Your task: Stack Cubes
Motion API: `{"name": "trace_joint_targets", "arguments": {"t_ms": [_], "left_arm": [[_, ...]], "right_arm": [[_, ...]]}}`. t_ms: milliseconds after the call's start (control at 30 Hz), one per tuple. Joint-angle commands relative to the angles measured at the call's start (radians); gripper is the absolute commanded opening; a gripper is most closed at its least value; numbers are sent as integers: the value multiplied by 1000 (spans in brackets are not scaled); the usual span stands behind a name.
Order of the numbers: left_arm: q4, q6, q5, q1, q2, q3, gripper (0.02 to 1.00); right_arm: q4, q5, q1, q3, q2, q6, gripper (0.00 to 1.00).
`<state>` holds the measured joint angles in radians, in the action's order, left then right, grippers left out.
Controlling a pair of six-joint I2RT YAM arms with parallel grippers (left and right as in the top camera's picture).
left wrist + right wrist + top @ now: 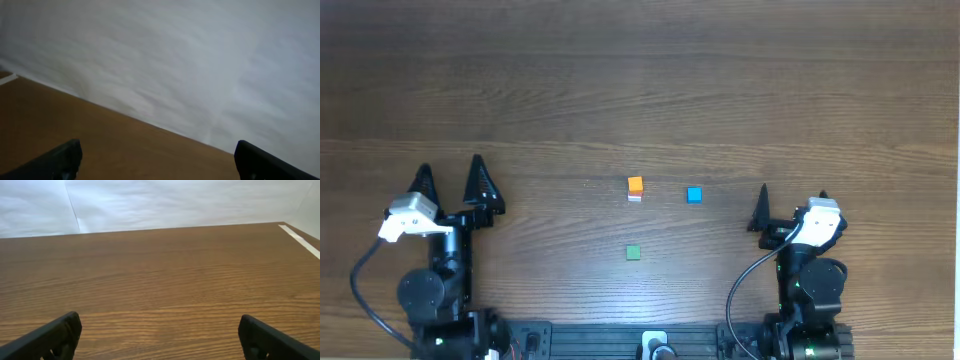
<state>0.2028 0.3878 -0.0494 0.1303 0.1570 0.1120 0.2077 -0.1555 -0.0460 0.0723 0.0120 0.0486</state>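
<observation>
An orange cube (pixel 635 184) sits on top of a white cube (pixel 635 197) near the middle of the wooden table. A blue cube (pixel 694 195) lies just to its right. A green cube (pixel 633 253) lies closer to the arms' bases, below the orange one. My left gripper (pixel 452 184) stands open at the left, far from all cubes, with nothing between its fingers (pixel 60 160). My right gripper (pixel 790 208) stands open at the right, a short way right of the blue cube; its fingers (pixel 52 337) hold nothing.
The wooden table (pixel 640 90) stretches bare toward the far side. A white wall (pixel 165 202) rises behind the far edge. A pale strip (pixel 300 240) marks the table's right side.
</observation>
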Motion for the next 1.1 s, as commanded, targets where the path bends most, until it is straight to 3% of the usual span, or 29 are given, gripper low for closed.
{"name": "trace_joint_targets", "arguments": {"t_ms": [33,167,567,1100], "left_arm": [[-28,-18,-15,-1,-60,-55,993],[-28,-18,-18,-2,-92,-105,998],[-278,-18,-17,-2,-146,-106,998],[-275,-18,-17,-2,-150,-106,1000]], "right_arm": [[1,5,7,-7,-5,-5,993],[1,5,7,-7,-5,-5,991],[1,5,7,-7,-5,-5,991],[1,5,7,-7,-5,-5,993]]}}
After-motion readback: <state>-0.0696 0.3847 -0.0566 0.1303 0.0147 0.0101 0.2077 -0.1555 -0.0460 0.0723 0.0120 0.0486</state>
